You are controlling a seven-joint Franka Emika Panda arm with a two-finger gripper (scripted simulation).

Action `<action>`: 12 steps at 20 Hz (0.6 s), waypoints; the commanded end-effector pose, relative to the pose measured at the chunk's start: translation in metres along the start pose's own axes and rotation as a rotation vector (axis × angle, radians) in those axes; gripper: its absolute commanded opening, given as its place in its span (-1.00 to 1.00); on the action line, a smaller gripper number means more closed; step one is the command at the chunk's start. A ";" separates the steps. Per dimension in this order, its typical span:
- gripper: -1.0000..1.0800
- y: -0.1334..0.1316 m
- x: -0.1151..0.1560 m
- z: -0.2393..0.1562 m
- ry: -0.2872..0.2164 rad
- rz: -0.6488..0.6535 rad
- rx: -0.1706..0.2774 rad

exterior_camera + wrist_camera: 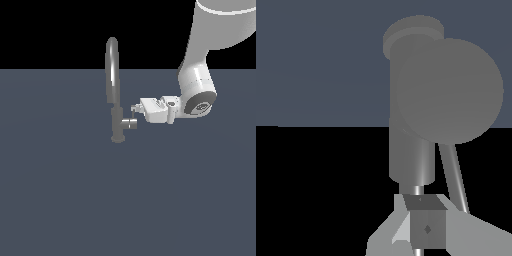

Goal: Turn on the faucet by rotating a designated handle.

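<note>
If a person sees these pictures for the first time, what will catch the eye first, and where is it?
The tall grey faucet with its arched spout stands alone on the flat dark surface. From the exterior view's right, the white gripper reaches in sideways to the short handle stub. In the wrist view that handle's round end dominates the picture.

Exterior view looks from well back, side-on at the faucet (115,95); wrist view sits tight against the handle (448,90), looking along the pincer (423,227); both share the faucet.
</note>
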State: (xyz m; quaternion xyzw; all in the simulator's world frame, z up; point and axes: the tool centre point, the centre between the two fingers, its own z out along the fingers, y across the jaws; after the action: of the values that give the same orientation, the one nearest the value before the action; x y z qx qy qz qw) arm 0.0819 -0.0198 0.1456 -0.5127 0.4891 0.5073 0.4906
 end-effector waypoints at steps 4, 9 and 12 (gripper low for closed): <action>-1.00 0.016 0.000 0.000 -0.004 0.003 -0.006; -1.00 0.027 0.000 0.000 -0.004 0.003 -0.007; -1.00 0.027 0.000 0.000 -0.001 -0.004 -0.004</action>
State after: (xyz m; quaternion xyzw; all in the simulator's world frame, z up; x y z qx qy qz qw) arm 0.0594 -0.0206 0.1483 -0.5154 0.4863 0.5054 0.4924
